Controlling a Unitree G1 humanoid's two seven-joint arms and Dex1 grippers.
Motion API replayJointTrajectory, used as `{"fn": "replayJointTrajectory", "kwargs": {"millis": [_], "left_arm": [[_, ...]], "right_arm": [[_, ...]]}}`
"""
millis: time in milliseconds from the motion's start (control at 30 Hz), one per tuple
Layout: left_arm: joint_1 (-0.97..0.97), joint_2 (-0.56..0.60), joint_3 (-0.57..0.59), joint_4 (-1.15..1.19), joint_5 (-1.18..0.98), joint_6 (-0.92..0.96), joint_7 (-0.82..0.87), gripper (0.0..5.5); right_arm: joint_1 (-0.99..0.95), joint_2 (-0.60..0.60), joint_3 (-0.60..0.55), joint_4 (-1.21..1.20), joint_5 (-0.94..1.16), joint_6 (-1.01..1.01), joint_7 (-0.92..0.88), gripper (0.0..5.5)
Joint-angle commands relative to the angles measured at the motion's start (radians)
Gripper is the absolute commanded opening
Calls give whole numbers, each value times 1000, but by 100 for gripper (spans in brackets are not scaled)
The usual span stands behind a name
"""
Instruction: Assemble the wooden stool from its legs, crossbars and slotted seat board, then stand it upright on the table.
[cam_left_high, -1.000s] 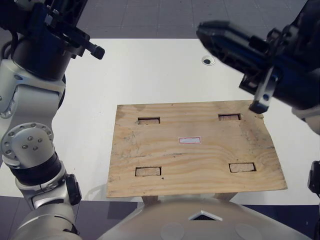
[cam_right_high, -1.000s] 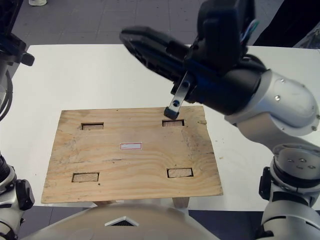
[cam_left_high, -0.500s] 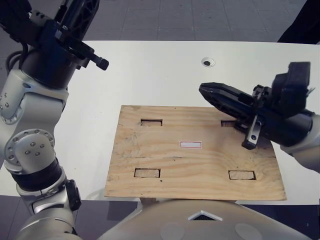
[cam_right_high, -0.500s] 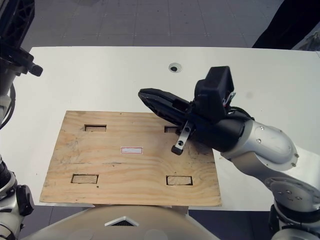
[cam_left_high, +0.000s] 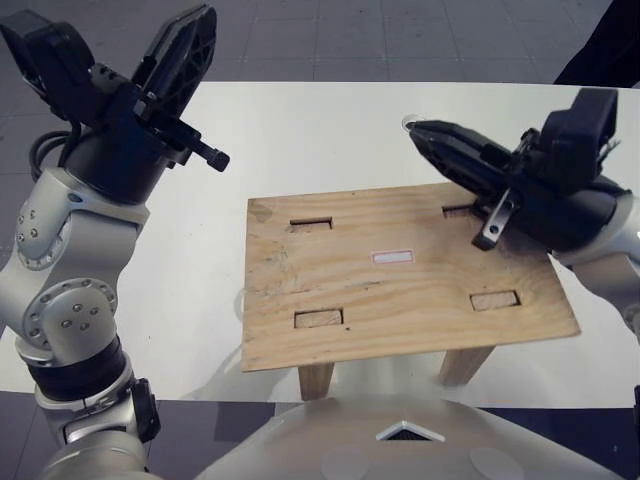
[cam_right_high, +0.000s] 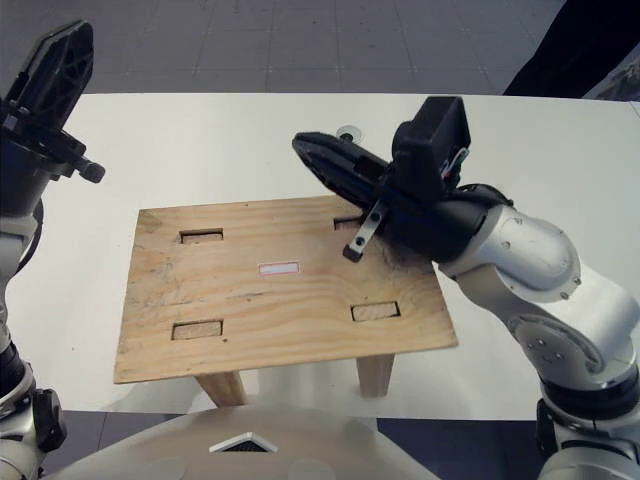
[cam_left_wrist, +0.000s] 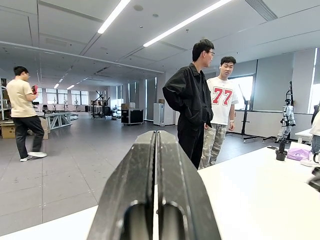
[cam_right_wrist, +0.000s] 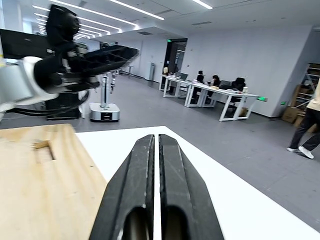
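The wooden stool stands upright on the white table. In the left eye view two near legs show at six o'clock, while the far pair and the crossbars are hidden under the top. The right gripper hovers above the stool's one o'clock corner, and the left gripper is raised at ten o'clock. In the left wrist view its fingers are pressed together. In the right wrist view the fingers are likewise closed, with part of the stool's top showing and the rest cut off.
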Motion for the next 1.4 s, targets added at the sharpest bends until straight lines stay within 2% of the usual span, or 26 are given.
{"fn": "replayJointTrajectory", "kwargs": {"millis": [33,433,600,800,967,1167,1400], "left_arm": [[12,4,-16,-8,31,21,-5,10],[19,-7,-37,-3,62,17,-15,10],[45,-14,-49,-20,74,5,-31,10],[57,-22,-75,55,251,-69,-78,10],[22,-73,-79,108,380,-156,-69,10],[10,-110,-81,134,443,-195,-77,10],[71,-140,-81,140,515,-211,-71,10]], "right_arm": [[88,16,184,254,-170,171,17,13],[-16,159,187,510,-374,96,62,13],[-1,191,177,446,-370,105,78,13],[-13,212,69,303,-262,98,80,13],[-61,261,-43,214,-184,89,19,13],[-124,306,-112,234,-191,80,-9,13],[-120,295,-219,216,-220,71,-35,13]]}}
